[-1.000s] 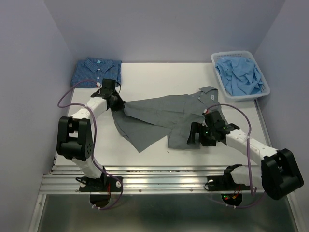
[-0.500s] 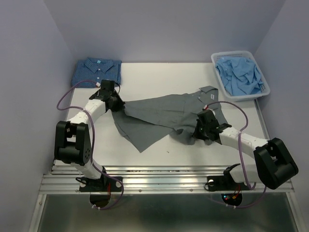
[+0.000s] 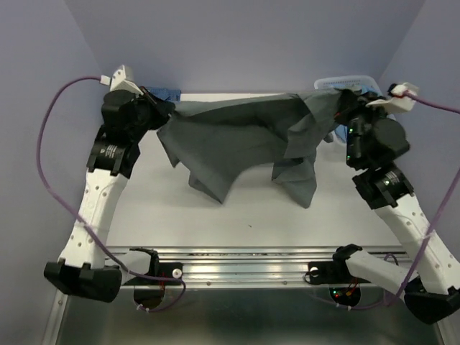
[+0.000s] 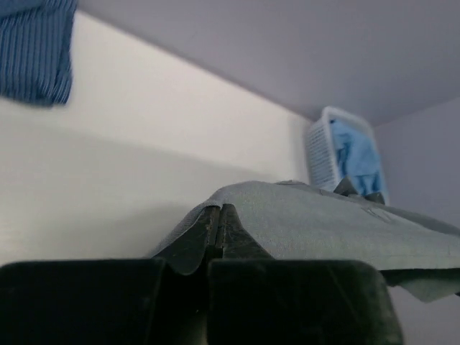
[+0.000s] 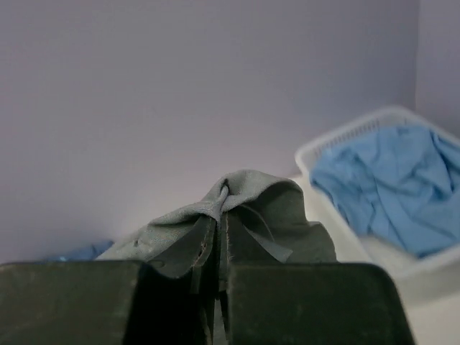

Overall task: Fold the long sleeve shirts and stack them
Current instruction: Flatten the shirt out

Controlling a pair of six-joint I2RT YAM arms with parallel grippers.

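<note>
The grey shirt (image 3: pixel 237 133) hangs stretched between both raised arms, its lower folds drooping toward the table (image 3: pixel 158 215). The left gripper (image 3: pixel 162 111) is clamped tight on one edge, and the right gripper (image 3: pixel 343 109) pinches a bunched fold near the basket (image 5: pixel 345 144). The blue checked shirt (image 4: pixel 36 50) lies apart, at the far left corner.

Two six-joint arms, the left arm (image 3: pixel 93 198) and the right arm (image 3: pixel 410 215), each of white links joined by black joint housings. A purple cable (image 3: pixel 49 151) runs along each arm. Red and green indicator lights (image 3: pixel 338 293) glow at the right base. The left end effector (image 4: pixel 219 215) and right end effector (image 5: pixel 221 223) have matt black fingers.
</note>
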